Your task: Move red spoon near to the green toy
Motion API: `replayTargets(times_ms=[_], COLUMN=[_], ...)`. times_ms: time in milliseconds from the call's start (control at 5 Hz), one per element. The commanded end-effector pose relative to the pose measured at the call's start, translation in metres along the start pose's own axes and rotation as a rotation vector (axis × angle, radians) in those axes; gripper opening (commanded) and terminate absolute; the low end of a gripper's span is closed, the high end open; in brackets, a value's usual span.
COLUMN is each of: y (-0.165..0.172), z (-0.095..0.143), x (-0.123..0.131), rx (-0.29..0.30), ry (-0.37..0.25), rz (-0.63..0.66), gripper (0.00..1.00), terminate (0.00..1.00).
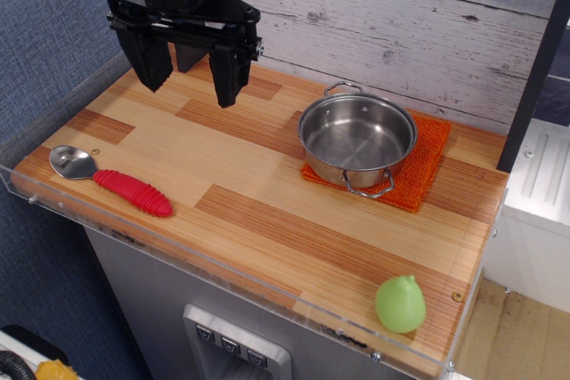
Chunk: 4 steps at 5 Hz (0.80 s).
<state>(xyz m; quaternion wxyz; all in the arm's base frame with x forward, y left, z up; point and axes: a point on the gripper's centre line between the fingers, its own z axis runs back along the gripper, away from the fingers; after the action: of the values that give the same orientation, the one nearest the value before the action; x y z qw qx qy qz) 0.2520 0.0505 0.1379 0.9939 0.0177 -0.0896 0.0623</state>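
Note:
The red spoon (pixel 111 180) lies flat at the front left of the wooden tabletop, its silver bowl to the left and its ribbed red handle pointing right. The green toy (pixel 400 303) stands near the front right corner, far from the spoon. My gripper (pixel 189 76) hangs open and empty above the back left of the table, with its two black fingers spread wide. It is behind and above the spoon, touching nothing.
A steel pot (pixel 357 139) with two handles sits on an orange cloth (pixel 426 166) at the back right. A clear plastic rim (pixel 223 266) runs along the table's front edge. A wood plank wall (pixel 401 15) stands behind.

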Motion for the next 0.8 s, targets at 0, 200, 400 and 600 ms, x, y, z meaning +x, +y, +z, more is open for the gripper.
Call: replayTargets(times_ms=[0,200,400,600], y=[0.000,0.014,0.033,0.051], z=[0.000,-0.007,-0.013,-0.018], x=[0.000,-0.003,-0.008,-0.015], rx=[0.000,0.039,0.049,0.087], ry=[0.000,0.038,0.056,0.068], rz=[0.000,0.145,0.302,0.403], gripper=[1.00,1.00,1.00,1.00], terminate=[0.00,0.00,0.00,0.00])
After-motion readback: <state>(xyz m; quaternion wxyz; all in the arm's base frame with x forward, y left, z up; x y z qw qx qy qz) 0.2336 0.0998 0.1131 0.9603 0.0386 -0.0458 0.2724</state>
